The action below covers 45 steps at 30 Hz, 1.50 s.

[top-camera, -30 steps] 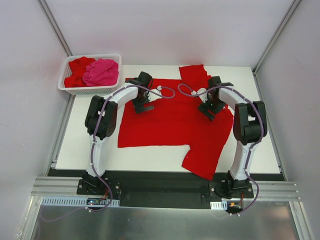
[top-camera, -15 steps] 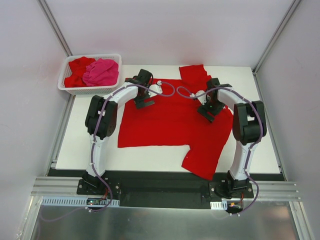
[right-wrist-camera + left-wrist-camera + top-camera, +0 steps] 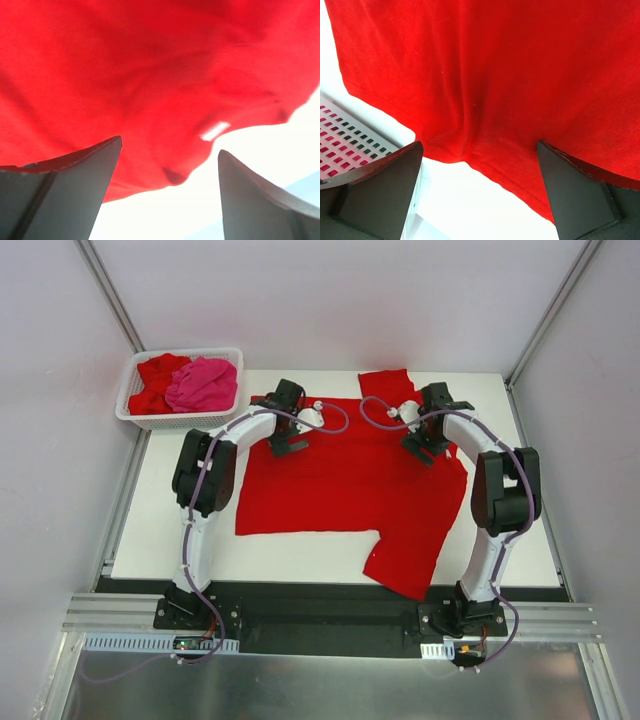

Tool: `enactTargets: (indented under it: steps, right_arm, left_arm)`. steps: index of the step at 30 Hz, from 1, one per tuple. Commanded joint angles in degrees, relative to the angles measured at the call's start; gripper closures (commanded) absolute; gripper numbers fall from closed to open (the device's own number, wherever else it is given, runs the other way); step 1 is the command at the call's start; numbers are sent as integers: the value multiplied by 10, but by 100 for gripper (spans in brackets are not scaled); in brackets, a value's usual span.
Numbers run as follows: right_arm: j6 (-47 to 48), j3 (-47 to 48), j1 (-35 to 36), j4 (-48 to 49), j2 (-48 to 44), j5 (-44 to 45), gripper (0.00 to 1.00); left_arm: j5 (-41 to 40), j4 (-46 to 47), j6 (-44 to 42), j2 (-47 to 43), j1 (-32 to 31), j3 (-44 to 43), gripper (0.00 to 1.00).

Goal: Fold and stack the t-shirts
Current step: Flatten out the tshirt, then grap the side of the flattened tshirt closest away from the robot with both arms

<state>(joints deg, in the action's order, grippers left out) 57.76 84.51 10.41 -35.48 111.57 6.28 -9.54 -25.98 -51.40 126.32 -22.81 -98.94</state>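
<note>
Both arms reach forward with bent elbows over the red t-shirt (image 3: 340, 485) spread on the table (image 3: 500, 530). The left gripper (image 3: 479, 146) hangs wide open and empty above the shirt's far-left edge. The right gripper (image 3: 170, 146), slightly less spread and empty, hovers over a small white tag (image 3: 215, 131), too blurred to read. Both sit farther back than a second ago.

Count: one red t-shirt (image 3: 340, 485) on one table (image 3: 300, 550); one red heap (image 3: 152, 375) and one pink t-shirt (image 3: 203, 385) in one basket (image 3: 180, 421); two arms (image 3: 205, 475) (image 3: 500, 490).
</note>
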Motion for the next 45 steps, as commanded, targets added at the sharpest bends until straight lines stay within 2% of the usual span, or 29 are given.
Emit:
enactTargets:
  steps: [1, 6, 16, 31, 45]
  right_arm:
    - [-8, 44, -12, 46, -3, 44, 18]
    - [2, 40, -16, 98, 26, 65, 18]
    - [-5, 38, -13, 75, 52, 34, 18]
    - [0, 44, -11, 43, 73, 11, 18]
    - [10, 52, -9, 36, 95, 21, 21]
  left_arm:
    - [7, -14, -9, -41, 3, 24, 1]
    - [6, -36, -9, -60, 3, 51, 1]
    - [-43, -40, -13, -85, 0, 31, 1]
    - [1, -66, -4, -60, 2, 64, 1]
    - [-7, -66, -42, 42, 18, -49, 2]
